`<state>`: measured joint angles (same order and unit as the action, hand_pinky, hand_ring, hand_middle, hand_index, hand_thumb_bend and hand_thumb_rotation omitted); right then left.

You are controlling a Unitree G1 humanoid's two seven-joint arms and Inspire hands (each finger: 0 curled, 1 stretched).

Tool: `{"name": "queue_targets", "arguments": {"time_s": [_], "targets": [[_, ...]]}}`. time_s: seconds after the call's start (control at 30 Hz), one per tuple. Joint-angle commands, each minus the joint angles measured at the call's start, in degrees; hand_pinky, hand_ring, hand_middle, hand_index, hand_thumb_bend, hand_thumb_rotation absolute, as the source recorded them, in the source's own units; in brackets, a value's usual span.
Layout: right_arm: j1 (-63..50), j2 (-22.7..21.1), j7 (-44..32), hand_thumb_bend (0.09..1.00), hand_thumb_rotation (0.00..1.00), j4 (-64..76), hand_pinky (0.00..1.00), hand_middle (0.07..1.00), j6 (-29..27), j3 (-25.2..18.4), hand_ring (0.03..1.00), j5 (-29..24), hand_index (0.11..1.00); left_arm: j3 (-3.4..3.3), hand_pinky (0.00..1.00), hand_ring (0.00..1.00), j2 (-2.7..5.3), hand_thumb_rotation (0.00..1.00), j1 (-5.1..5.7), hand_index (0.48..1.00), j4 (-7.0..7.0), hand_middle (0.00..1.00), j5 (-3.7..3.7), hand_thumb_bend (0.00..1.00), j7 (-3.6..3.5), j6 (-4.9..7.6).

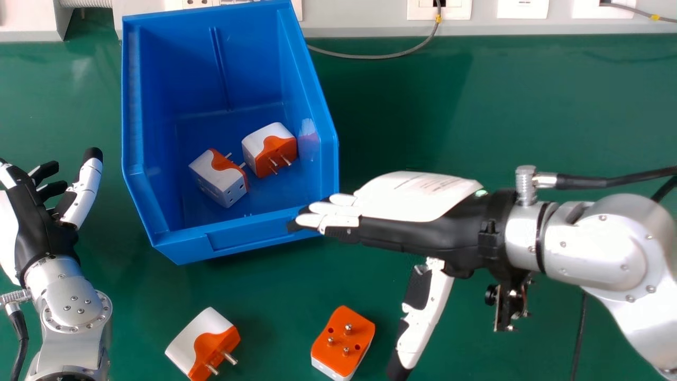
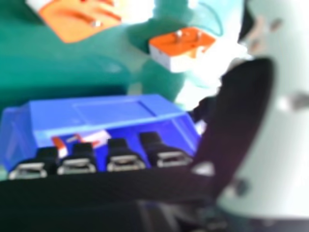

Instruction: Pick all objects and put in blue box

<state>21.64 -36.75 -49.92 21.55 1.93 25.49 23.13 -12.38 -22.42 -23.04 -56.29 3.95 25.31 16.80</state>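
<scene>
The blue box [image 1: 232, 238] holds two orange and white plug adapters, one [image 1: 218, 177] lying left of the other [image 1: 270, 149]. Two more lie on the green table in front of it: one on its side [image 1: 203, 344], one pins up [image 1: 344, 341]. My right hand [image 1: 418, 203] is open and empty, its fingertips over the box's front right corner, its thumb pointing toward the table's near side. My left hand [image 1: 39, 227] rests open left of the box. In the right hand view, my right hand [image 2: 123, 162] has straight fingers in front of the blue box [image 2: 111, 112], with both table adapters [image 2: 79, 19] [image 2: 181, 46] beyond.
A grey cable [image 1: 378, 56] runs from a wall socket behind the box's right side. White sockets and a pale wall strip [image 1: 370, 29] line the table's back edge. A black cable [image 1: 579, 338] lies beneath my right forearm.
</scene>
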Motion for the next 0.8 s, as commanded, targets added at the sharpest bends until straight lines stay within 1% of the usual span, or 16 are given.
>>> {"name": "queue_targets", "arguments": {"time_s": [0.0,0.17,0.27,0.4,0.57,0.67,0.77], "targets": [[-0.3,0.76,-0.36,0.989,0.3,2.47,1.0,0.988,0.54,0.89,0.989,1.47,0.956,0.42,0.6,0.75,-0.17,0.53,0.6,0.872,0.03,0.81,0.71,0.64,0.11,-0.7],[-1.61,1.95,-1.35,0.965,0.27,4.95,0.97,0.958,1.81,3.45,0.956,5.37,0.94,0.44,0.59,0.74,-0.26,0.53,0.4,0.871,-0.33,0.81,0.81,0.64,0.23,-0.8],[-2.26,2.94,-1.93,0.945,0.24,5.9,0.96,0.943,3.21,4.59,0.939,7.67,0.932,0.4,0.59,0.74,-0.18,0.53,0.51,0.871,0.33,0.81,0.75,0.64,0.18,-1.11],[-2.93,3.82,-1.52,0.928,0.21,6.01,0.95,0.931,4.07,5.79,0.925,11.8,0.926,0.39,0.58,0.74,-0.17,0.53,0.68,0.87,0.72,0.81,0.83,0.63,0.24,-1.23],[-3.5,5.07,-2.77,0.903,0.13,6.72,0.93,0.917,6.36,6.62,0.909,16.12,0.917,0.32,0.58,0.74,-0.12,0.53,0.87,0.87,1.11,0.81,0.93,0.64,0.22,-1.29],[-4.01,5.65,-3.23,0.883,0.07,6.82,0.91,0.909,6.8,7.29,0.897,18.21,0.906,0.32,0.58,0.74,-0.05,0.53,1.1,0.869,1.55,0.81,0.99,0.64,0.32,-1.36],[-4.77,6.25,-2.73,0.874,0.06,6.26,0.89,0.905,6.34,8.21,0.89,20.37,0.898,0.24,0.58,0.74,-0.08,0.53,1.29,0.869,1.74,0.81,0.91,0.64,0.22,-1.25]]}}
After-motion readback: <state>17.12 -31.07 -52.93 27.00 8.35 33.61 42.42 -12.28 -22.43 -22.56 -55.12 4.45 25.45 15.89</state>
